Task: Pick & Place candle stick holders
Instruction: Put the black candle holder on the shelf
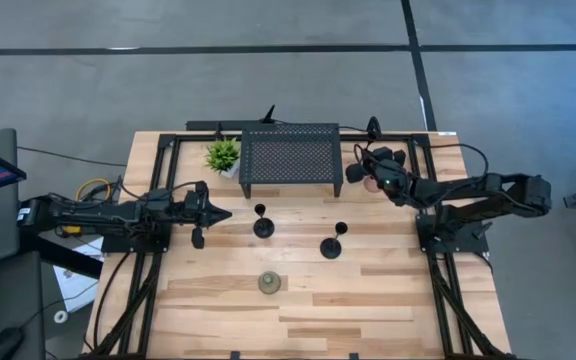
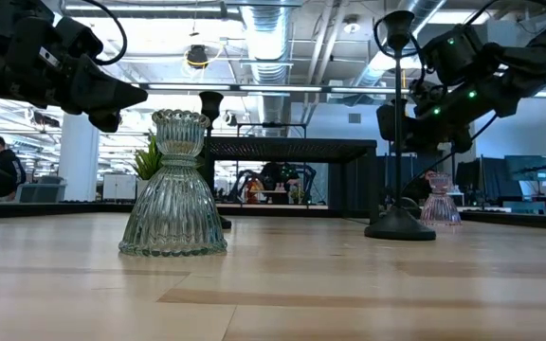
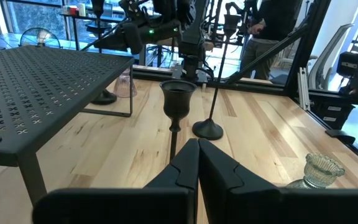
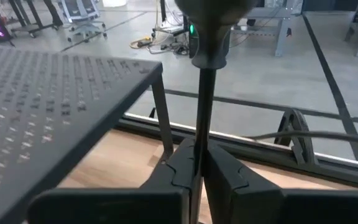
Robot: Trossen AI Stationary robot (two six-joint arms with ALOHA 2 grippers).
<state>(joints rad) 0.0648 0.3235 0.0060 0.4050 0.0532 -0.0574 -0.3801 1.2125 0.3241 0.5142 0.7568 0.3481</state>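
Stem of a black candle stick holder [image 4: 204, 118] sits clamped between the fingers of my right gripper [image 4: 199, 163], rising straight up past the wrist camera to its cup. That gripper [image 1: 371, 160] is raised off the table beside the right end of the black perforated stand [image 1: 290, 157], the arm reaching in from the table's right edge. The pinkish glass holder [image 2: 440, 199] stands on the table under that arm, near the stand's right end.

My left gripper [image 1: 215, 213] is closed on nothing, fingers pressed together and pointing along the table toward the short black holder [image 1: 262, 223], which stands upright just ahead of the tips, apart from them. The taller black holder [image 1: 333, 243] stands farther right. The olive-green glass holder [image 1: 269, 283] stands alone nearer the front edge. The small potted plant [image 1: 223, 154] sits at the stand's left end.
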